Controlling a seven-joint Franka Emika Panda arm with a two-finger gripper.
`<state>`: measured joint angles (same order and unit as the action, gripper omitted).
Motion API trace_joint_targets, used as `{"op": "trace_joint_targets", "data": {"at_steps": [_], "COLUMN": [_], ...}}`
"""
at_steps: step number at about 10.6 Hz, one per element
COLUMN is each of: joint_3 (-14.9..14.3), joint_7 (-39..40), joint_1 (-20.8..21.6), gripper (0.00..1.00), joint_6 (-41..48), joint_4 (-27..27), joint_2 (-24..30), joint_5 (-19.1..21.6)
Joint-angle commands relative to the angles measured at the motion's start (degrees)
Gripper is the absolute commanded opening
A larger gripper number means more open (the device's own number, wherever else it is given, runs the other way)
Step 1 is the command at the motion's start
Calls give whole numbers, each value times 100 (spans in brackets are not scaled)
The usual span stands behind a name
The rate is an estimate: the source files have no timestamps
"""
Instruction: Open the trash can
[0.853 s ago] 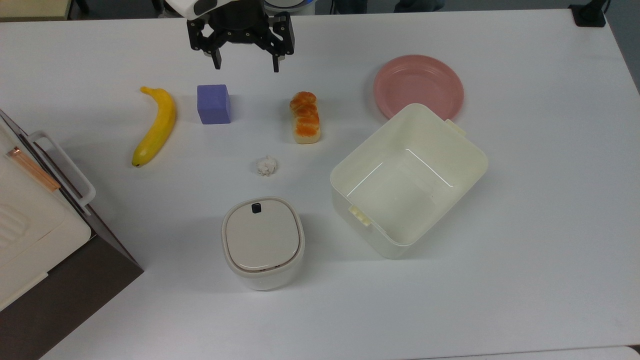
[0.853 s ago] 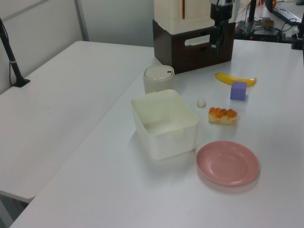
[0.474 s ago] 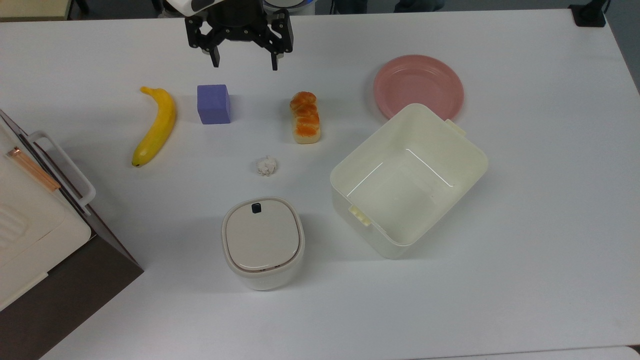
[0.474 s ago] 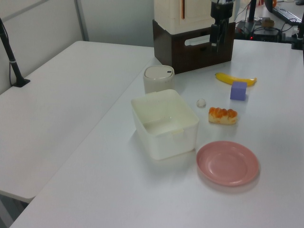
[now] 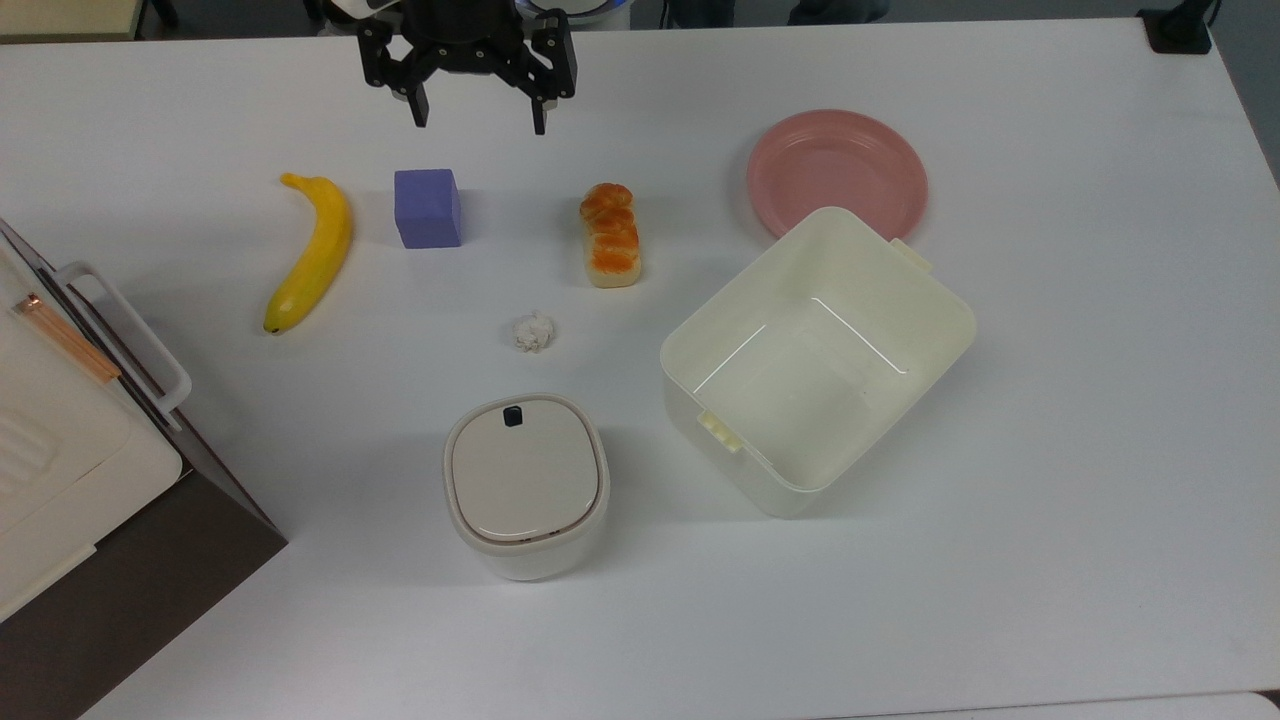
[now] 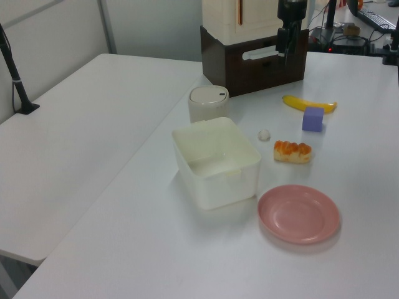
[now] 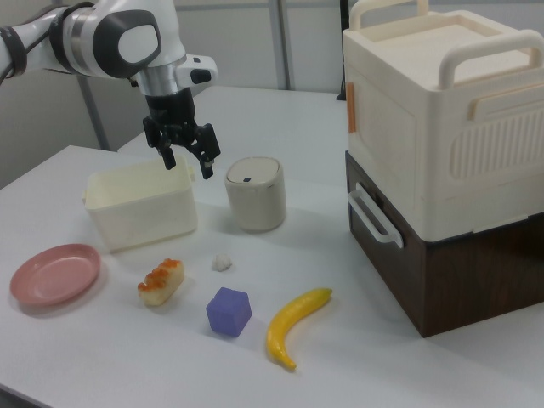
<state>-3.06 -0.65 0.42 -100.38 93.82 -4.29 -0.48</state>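
White worktop (image 5: pixel 1050 520), matte, evenly lit, soft shadows. Second white table (image 6: pixel 75 143) butts its long edge in the left view; black pole (image 6: pixel 14 75) clamped at that table's far left edge. Pale wall panels with grey uprights (image 7: pixel 276 42) behind. Dark floor strip (image 5: pixel 230 15) past the worktop's top edge.

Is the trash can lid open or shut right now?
Shut. The beige lid lies flat on the trash can, flush all around, with its black button showing on top. The tool hangs far from it, untouched.
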Motion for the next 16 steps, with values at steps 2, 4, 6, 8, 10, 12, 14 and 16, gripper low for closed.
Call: {"op": "trace_joint_targets", "data": {"at_steps": [2,4,6,8,10,12,14,16], "joint_3": [8,8,-1,16,25,43,43,17], "joint_7": [-93,-93,-84,-84,-93,-93,-93,-93], "joint_1": [19,54,63,54,63,81,98,159], "gripper": [100,100,100,100,100,100,100,100], "joint_6": [334,335,326,326,326,309,291,291], "joint_4": [-48,-39,-39,-39,-39,-30,-22,-13], "joint_2": [69,69,69,60,43,-27,-45,-89], "joint_5": [-14,-22,-22,-14,-14,-22,-31,-31]}}
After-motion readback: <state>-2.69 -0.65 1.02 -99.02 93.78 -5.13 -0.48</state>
